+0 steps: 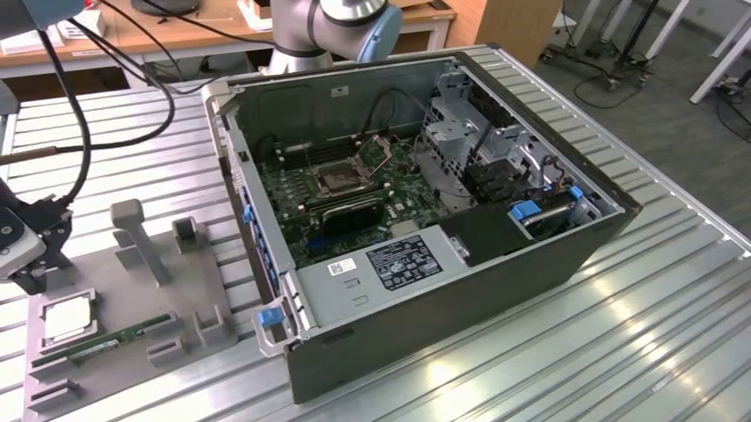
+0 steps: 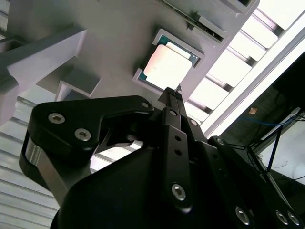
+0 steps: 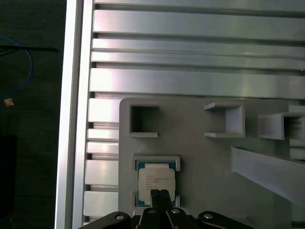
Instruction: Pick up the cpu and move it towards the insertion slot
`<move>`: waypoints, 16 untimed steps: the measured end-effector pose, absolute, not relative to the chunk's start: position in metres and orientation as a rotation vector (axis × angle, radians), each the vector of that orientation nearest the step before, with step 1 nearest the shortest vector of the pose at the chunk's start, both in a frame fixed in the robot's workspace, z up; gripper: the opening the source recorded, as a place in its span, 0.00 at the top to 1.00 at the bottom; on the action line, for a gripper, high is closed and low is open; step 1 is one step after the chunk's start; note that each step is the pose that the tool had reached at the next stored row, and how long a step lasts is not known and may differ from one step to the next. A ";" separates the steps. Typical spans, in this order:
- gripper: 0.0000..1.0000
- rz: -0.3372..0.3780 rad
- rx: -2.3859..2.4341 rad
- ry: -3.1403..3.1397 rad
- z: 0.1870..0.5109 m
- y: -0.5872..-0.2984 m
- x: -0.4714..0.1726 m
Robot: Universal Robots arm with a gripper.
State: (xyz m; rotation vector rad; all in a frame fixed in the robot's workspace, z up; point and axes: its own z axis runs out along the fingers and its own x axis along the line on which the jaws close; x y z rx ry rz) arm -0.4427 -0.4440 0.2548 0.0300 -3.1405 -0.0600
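A ribbed aluminium desk (image 1: 657, 290) carries an open computer case (image 1: 470, 303) and, toward the exterior view's left, a grey plastic tray (image 1: 176, 294). The claw (image 3: 159, 192) hangs over that tray with its two slim fingers (image 2: 174, 102) pressed together, pinching nothing. In both wrist views its tips sit directly over one edge of the cpu (image 3: 156, 177). They do not touch the chip. The cpu lies flat, silvery face up, in a square recess of the tray, not lifted. In the exterior view the claw (image 1: 30, 280) hovers just beside and above the chip. Near the cpu a long green memory stick (image 1: 108, 341) rests in a narrow recess, and grey upright posts (image 1: 135, 237) rise from the tray beyond it. The insertion slot (image 1: 343, 178), a square metal-framed socket, sits on the green motherboard (image 1: 405, 207) inside the case. It is well apart from claw and cpu, toward the exterior view's right.
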 end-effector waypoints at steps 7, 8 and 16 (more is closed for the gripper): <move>0.89 -0.060 0.030 -3.140 0.247 -0.444 -0.443; 0.89 -0.060 0.030 -3.140 0.246 -0.444 -0.443; 0.89 -0.060 0.030 -3.140 0.243 -0.445 -0.443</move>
